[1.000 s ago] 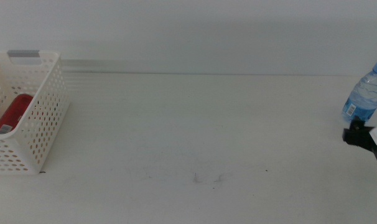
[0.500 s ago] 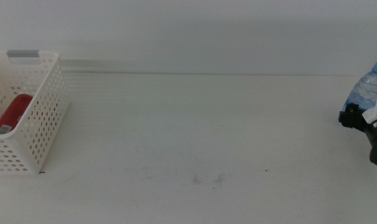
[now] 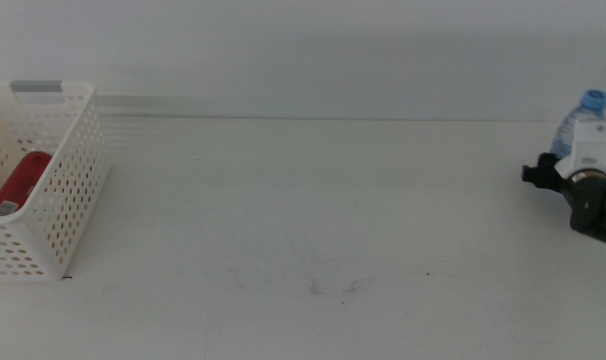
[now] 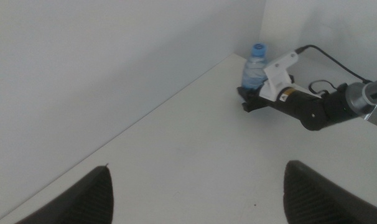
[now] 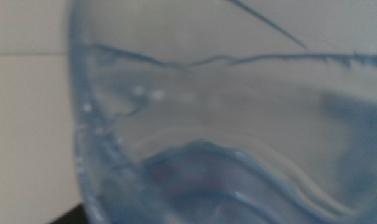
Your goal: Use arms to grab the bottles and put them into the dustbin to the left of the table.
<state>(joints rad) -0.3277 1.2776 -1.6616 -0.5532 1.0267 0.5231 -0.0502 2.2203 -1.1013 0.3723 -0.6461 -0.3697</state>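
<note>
A small clear water bottle (image 3: 586,112) with a blue cap stands at the table's far right edge. My right gripper (image 3: 553,172) is at its lower body, and the arm hides most of it. The left wrist view shows the same bottle (image 4: 255,65) with the right gripper (image 4: 249,99) at its base. The bottle (image 5: 226,124) fills the right wrist view, very close and blurred. The white dustbin (image 3: 75,190) stands at the left and holds a red can (image 3: 19,184). My left gripper (image 4: 195,190) is open and empty, well back from the bottle.
The white table (image 3: 313,200) stretches between dustbin and bottle, with faint scuff marks (image 3: 333,288) near the front. A pale wall runs behind the table.
The right gripper has come down and moved left, closing in on the bottle's lower body. The bottle's cap now sits further left, with more of the bottle hidden behind the arm.
</note>
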